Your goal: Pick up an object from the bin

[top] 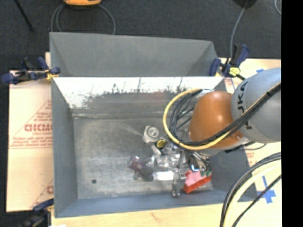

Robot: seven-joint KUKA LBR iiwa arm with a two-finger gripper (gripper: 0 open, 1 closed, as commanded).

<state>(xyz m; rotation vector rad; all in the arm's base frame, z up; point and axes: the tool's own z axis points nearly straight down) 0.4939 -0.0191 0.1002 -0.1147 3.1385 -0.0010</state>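
Note:
My gripper [169, 162] is low in the bin's front right part, under the arm's orange cover. A red block-like thing [193, 182] lies just to its right, near the front wall. A small white piece [164, 176] sits directly below the gripper, with a dark purple thing [137, 164] to its left. A round silver metal part [151, 133] rests a little further back, beside a small yellow-and-black bit [160, 143]. Whether anything is held is hidden by the gripper body.
The arm with its orange cover and looped cables covers the bin's right side. The left half of the bin floor is bare grey metal, with one small dark speck [93, 181] near the front left.

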